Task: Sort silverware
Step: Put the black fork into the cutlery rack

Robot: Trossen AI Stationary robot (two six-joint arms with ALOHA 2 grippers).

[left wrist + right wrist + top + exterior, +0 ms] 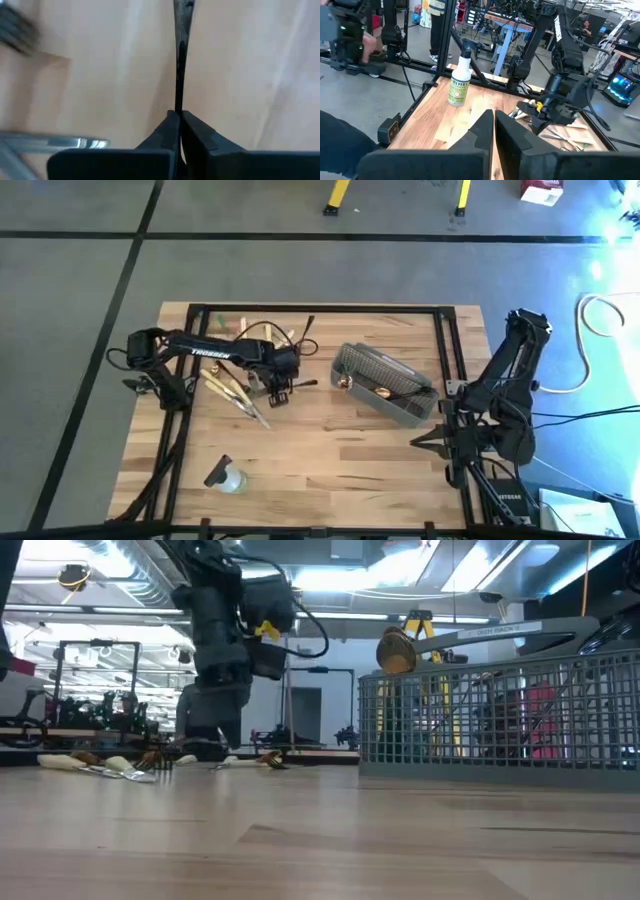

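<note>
High view: our left arm reaches from its base at nine o'clock toward the table's centre, wrist bent down, left gripper (279, 392) low over the wood. In the left wrist view its fingers (167, 131) are pressed together on a thin black utensil (180, 55). Our right arm waits folded at four o'clock, right gripper (428, 441) with fingers (482, 131) closed.

Scattered silverware (240, 395) — tan, black — on table

The table (330, 450) is pale wood, smooth and matt – the basket (390, 385) is grey moulded plastic grid, the fingers (200, 137) matt black plastic.
</note>
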